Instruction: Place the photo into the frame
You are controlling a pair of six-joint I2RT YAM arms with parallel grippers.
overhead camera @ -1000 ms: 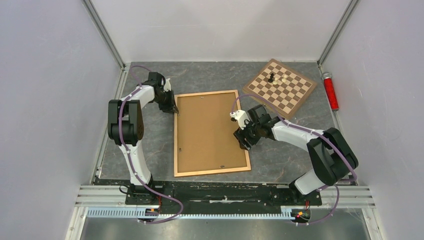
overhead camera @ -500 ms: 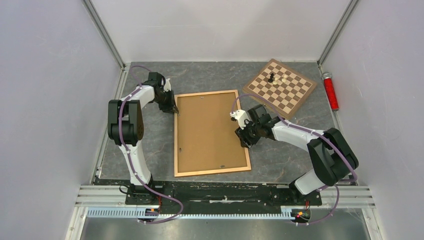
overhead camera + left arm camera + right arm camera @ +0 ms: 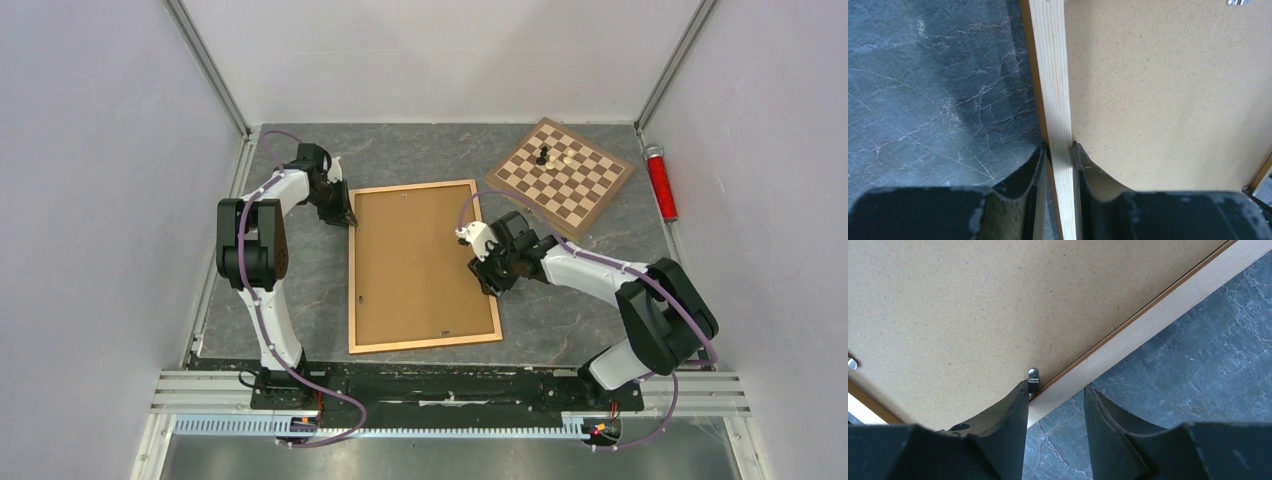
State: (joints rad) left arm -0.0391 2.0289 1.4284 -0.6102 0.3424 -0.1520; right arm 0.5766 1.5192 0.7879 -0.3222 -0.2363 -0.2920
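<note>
Left claw point(image 3: 1059, 148) pinches the frame point(image 3: 1053, 75) by its rail; right claw point(image 3: 1055, 390) grips the opposite rail.

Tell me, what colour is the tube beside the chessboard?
The tube is red; the top view shows it best.

chess pieces point(image 3: 552, 157): perhaps three, too small | frame point(image 3: 1053, 100): cropped in both wrist views

A dark grey marbled desk point(image 3: 420, 150) formed the floor of a booth, shut in by plain white walls point(image 3: 100, 200) at left, back and right. Grey metal posts point(image 3: 208, 65) ran up both far corners. An aluminium rail point(image 3: 190, 390) edged the near side. The light was even and soft.
</note>
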